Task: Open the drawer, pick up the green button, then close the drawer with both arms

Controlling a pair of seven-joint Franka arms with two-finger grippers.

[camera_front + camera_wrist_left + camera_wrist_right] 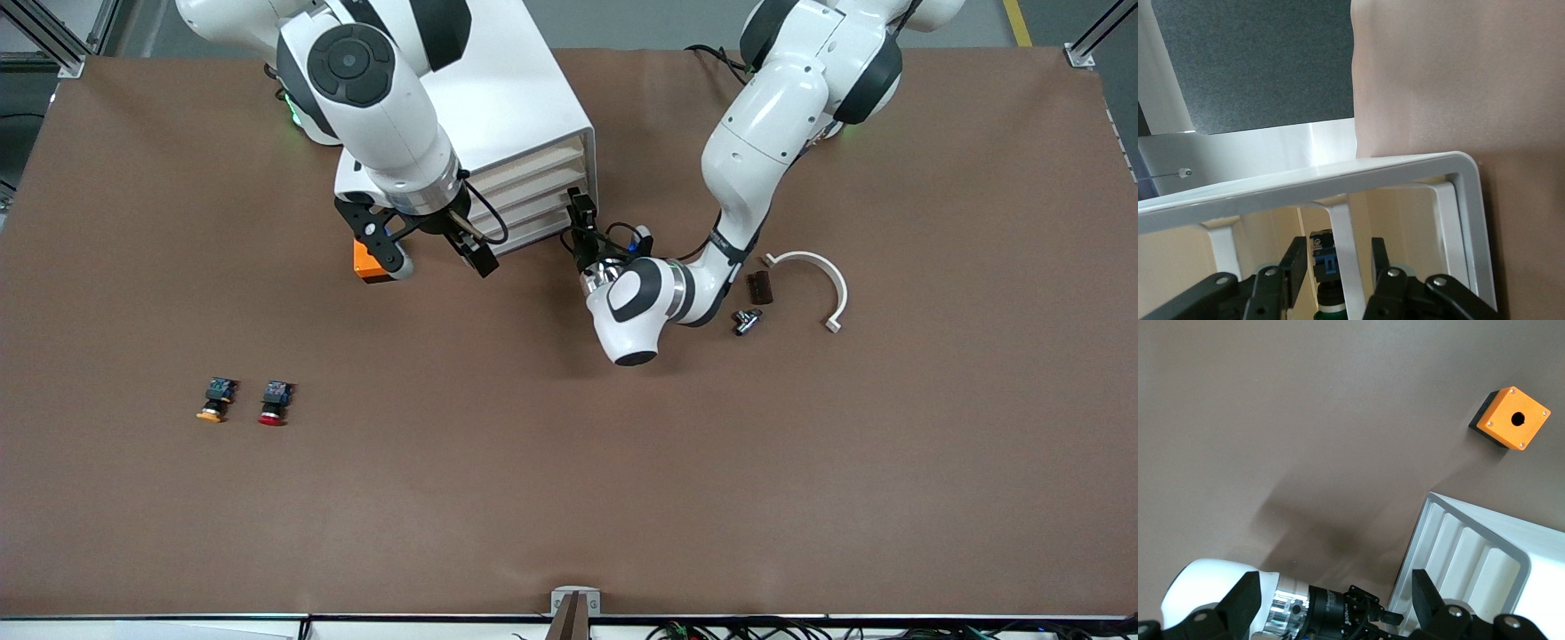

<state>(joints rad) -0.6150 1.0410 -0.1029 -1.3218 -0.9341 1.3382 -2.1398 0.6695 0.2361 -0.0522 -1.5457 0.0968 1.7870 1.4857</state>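
Note:
The white cabinet [507, 98] has an open front with white shelves inside; its rim also shows in the right wrist view [1471, 547]. Inside it lies the button [1325, 257], black-and-blue bodied with a green cap, beside a white rib. My left gripper [1336, 250] reaches to the open front at the cabinet's corner [580, 222]; its fingers [1295, 267] stand apart, one on each side of the button and rib, with a gap showing. The front view hides the button. My right gripper [427, 244] hangs open and empty over the cabinet's edge [1335, 587].
An orange box [372, 265] with a round hole sits on the table beside the cabinet, under the right hand. An orange-capped button [213, 402] and a red-capped one [274, 404] lie nearer the front camera. A white curved bracket [822, 280] and small parts [745, 320] lie by the left arm.

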